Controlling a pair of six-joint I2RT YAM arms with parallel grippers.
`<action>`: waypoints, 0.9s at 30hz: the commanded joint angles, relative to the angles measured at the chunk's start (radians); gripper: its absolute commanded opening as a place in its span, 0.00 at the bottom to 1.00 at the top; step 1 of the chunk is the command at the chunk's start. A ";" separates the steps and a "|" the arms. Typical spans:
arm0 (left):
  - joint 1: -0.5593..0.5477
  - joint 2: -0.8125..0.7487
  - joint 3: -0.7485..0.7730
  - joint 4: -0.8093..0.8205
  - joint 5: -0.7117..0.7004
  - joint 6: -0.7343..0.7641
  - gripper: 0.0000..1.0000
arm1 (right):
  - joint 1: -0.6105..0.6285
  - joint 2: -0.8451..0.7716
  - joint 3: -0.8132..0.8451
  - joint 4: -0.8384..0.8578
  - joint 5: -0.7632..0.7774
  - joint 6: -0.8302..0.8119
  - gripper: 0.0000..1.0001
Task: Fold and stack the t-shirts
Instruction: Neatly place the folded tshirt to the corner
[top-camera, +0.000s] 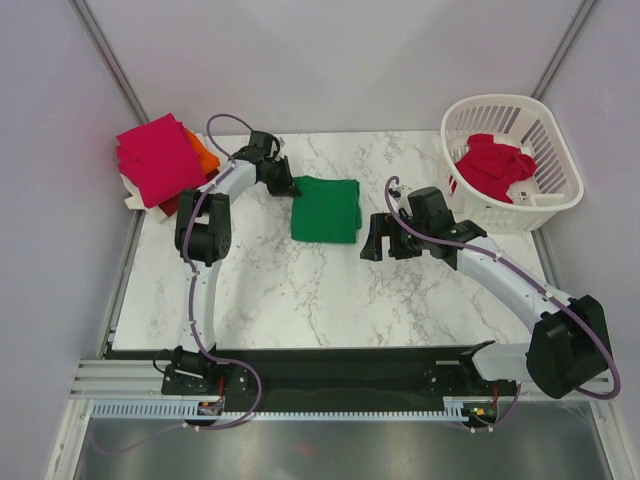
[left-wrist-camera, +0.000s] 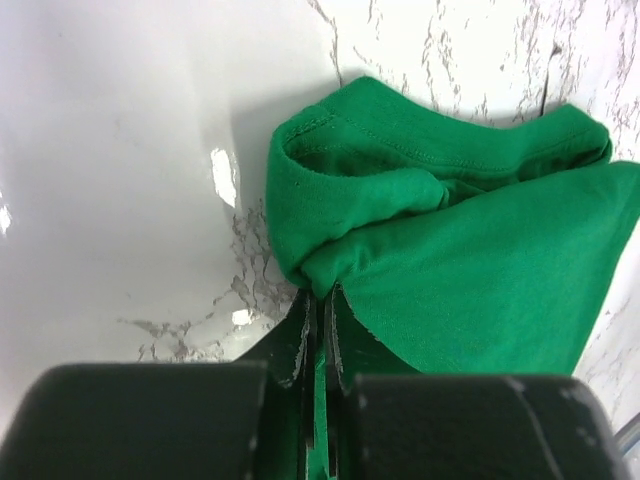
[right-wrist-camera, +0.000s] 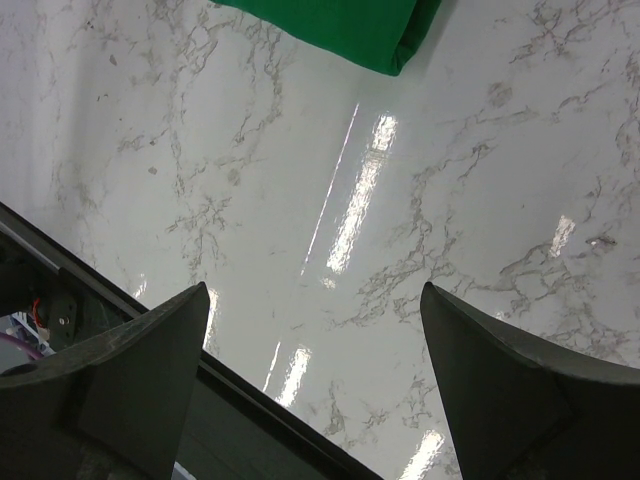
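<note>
A folded bright green t-shirt (top-camera: 325, 208) lies on the marble table, near the middle back. My left gripper (top-camera: 283, 184) is at its left edge, shut on a fold of the green cloth (left-wrist-camera: 420, 260), which bunches at the jaw tips (left-wrist-camera: 320, 292). My right gripper (top-camera: 380, 238) is open and empty, just right of the green shirt's near right corner (right-wrist-camera: 345, 25), above bare table. A stack with a magenta-pink shirt (top-camera: 155, 158) on top and an orange one (top-camera: 203, 152) under it sits at the back left. A red shirt (top-camera: 492, 166) lies in the basket.
A white slatted laundry basket (top-camera: 553, 140) stands at the back right corner. The table's near edge and a black rail (top-camera: 330, 365) run in front of the arm bases. Grey walls close the back and sides.
</note>
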 joint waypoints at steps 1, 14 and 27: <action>0.001 -0.105 -0.021 -0.004 0.022 0.014 0.02 | 0.004 -0.029 -0.006 0.012 0.005 -0.016 0.95; 0.060 -0.236 0.053 -0.137 0.010 0.027 0.02 | 0.017 -0.077 -0.017 0.022 -0.002 -0.018 0.95; 0.090 -0.233 0.169 -0.259 -0.038 0.057 0.02 | 0.041 -0.124 -0.023 0.022 0.028 -0.022 0.95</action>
